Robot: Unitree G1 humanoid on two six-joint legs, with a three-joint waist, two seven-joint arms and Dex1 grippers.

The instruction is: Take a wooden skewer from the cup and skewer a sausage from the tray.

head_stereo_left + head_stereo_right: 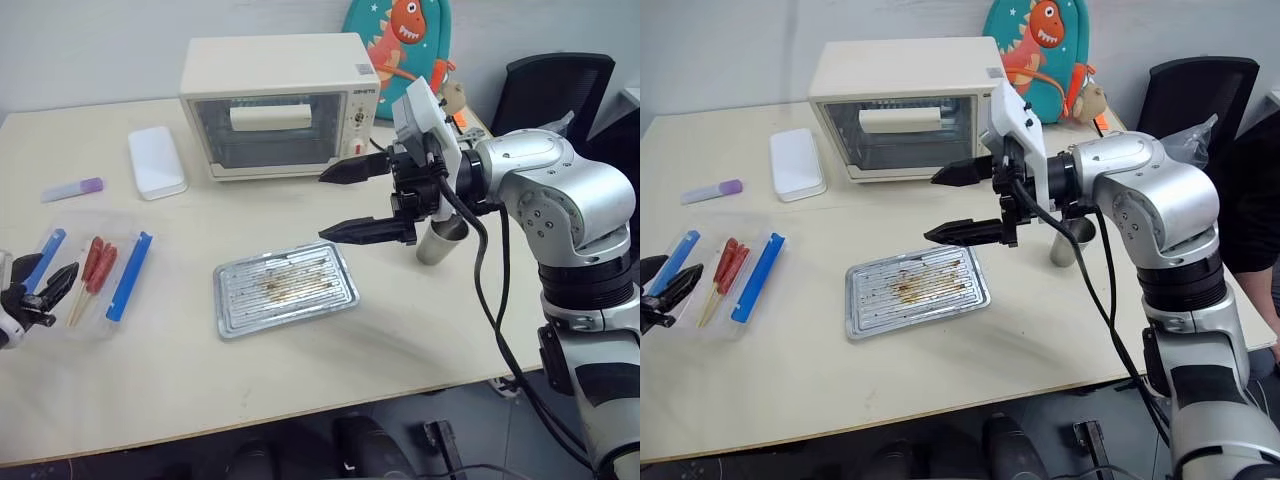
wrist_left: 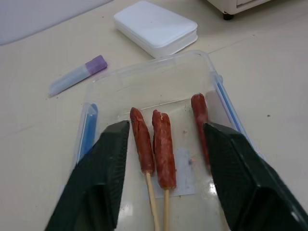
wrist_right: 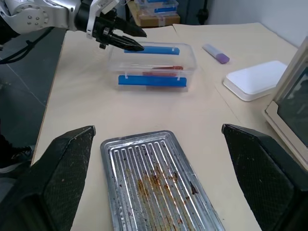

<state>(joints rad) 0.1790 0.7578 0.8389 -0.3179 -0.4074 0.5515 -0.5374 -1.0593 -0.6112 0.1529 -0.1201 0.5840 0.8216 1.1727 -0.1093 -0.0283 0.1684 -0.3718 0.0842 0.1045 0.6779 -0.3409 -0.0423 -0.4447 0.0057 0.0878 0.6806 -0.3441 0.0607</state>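
Note:
The silver tray [image 1: 285, 288] lies mid-table, its ridged bottom stained brown. My right gripper [image 1: 345, 201] hovers open above its far right corner, pointing left, with nothing between its fingers. Behind that wrist stands the grey cup [image 1: 438, 243], partly hidden. At the table's left edge my left gripper [image 2: 166, 129] is open over a clear plastic dish [image 2: 149, 72]. Reddish sausages [image 2: 163, 147] lie in the dish between and below the fingers. Two of them sit on wooden skewers [image 2: 152, 197]. I cannot tell if any other is on a stick.
A cream toaster oven [image 1: 280, 105] stands at the back, with a white box [image 1: 157, 160] and a purple-capped tube [image 1: 72, 189] to its left. Blue plastic strips [image 1: 130, 275] run along the dish's outer sides. A dinosaur backpack [image 1: 400, 45] and a black chair [image 1: 550, 90] are behind the table.

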